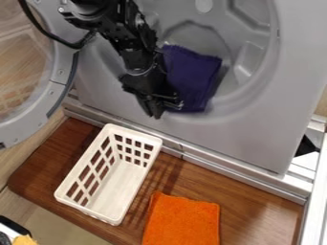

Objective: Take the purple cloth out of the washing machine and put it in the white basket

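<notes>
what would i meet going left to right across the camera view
open round door, white basket, purple cloth, white rail at the right edge

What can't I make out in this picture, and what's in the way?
In the camera view:
Purple cloth: left side hidden behind the arm and gripper.
Orange cloth: lower end cut off by the bottom edge.
Yellow thing: cut off by the bottom edge, too little to name.
</notes>
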### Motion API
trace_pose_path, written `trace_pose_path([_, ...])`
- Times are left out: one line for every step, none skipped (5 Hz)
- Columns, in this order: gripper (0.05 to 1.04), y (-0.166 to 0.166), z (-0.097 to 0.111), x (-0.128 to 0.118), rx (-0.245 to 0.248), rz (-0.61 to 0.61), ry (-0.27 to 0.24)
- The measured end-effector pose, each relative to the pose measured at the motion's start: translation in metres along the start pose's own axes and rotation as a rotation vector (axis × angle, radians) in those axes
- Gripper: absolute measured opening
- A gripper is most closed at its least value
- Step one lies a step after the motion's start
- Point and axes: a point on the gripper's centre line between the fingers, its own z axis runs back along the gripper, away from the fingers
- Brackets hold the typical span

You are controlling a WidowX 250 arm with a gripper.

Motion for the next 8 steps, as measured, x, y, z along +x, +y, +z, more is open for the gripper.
trace_pose_path([0.109,0.003,0.013,-0.002,-0.003,0.005,0.020])
trace_pose_path([0.109,0.003,0.031,-0.004,-0.001,0.001,0.036])
trace_pose_path([0.109,0.006,0.057,-0.007,-0.019,0.015,0.014])
trace_pose_path([0.109,0.007,0.065,-0.029,-0.049,0.033,0.036])
trace_pose_path([0.109,0.001,0.065,-0.052,-0.062,0.019,0.069])
trace_pose_path([0.109,-0.003,0.058,-0.080,-0.071,0.015,0.133])
trace_pose_path([0.109,0.001,0.045,-0.097,-0.067,0.018,0.171])
trace_pose_path([0.109,0.007,0.028,-0.109,-0.049,0.012,0.229])
